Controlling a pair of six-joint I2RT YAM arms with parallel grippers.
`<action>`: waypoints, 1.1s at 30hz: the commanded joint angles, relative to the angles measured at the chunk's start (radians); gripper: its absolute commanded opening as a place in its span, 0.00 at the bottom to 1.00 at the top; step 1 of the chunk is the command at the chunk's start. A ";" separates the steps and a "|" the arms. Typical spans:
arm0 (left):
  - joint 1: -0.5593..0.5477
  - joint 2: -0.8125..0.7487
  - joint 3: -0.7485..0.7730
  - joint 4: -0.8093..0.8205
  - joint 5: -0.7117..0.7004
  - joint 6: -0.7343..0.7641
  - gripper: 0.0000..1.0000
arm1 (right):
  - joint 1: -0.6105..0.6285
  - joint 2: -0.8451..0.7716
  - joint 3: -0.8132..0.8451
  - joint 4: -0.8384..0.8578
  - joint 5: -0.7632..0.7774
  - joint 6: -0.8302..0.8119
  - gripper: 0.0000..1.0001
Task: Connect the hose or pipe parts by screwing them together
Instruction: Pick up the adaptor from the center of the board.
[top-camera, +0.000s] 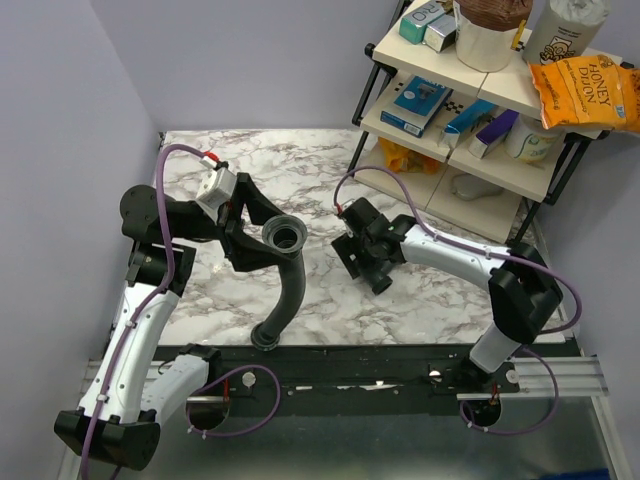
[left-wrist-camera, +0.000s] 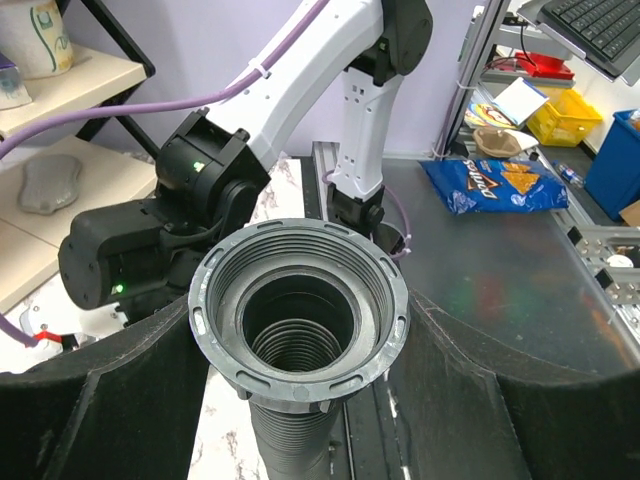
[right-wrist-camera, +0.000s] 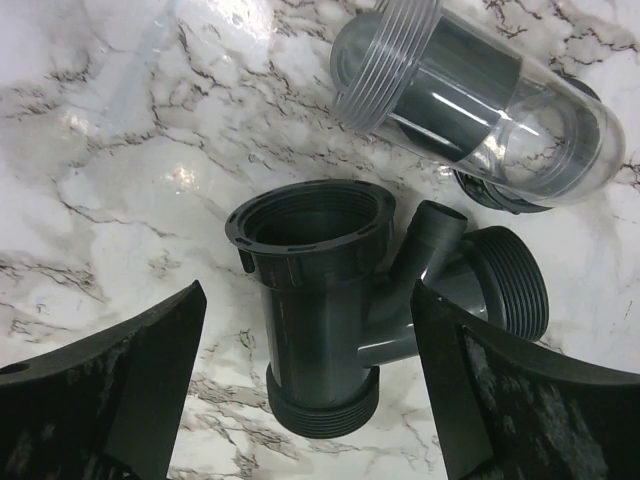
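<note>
My left gripper (top-camera: 258, 238) is shut on the black ribbed hose (top-camera: 287, 290) just below its upper collar nut (top-camera: 285, 237) and holds that end up off the marble table (top-camera: 200, 300). The hose's lower end (top-camera: 267, 336) rests at the table's near edge. In the left wrist view the threaded collar nut (left-wrist-camera: 298, 310) faces the camera between the fingers (left-wrist-camera: 100, 400). My right gripper (top-camera: 366, 256) is open above the Y-shaped fitting (right-wrist-camera: 320, 310), which lies on the table between the spread fingers (right-wrist-camera: 130, 380) without touching them. The clear end piece (right-wrist-camera: 480, 100) lies just behind the fitting.
A shelf rack (top-camera: 470, 110) with boxes, a jar and a snack bag (top-camera: 585, 92) stands at the back right. A black rail (top-camera: 380, 375) runs along the near edge. Purple cables (top-camera: 170, 230) loop off both arms.
</note>
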 joint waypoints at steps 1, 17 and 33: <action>0.000 -0.018 0.026 -0.014 0.027 -0.015 0.00 | 0.017 0.034 0.036 -0.064 -0.002 -0.033 0.90; 0.000 -0.031 0.024 0.002 0.023 -0.045 0.00 | 0.051 0.181 0.047 -0.027 0.056 -0.029 0.67; 0.000 -0.059 -0.014 0.007 0.021 -0.038 0.00 | 0.054 -0.162 0.140 0.037 0.074 0.050 0.01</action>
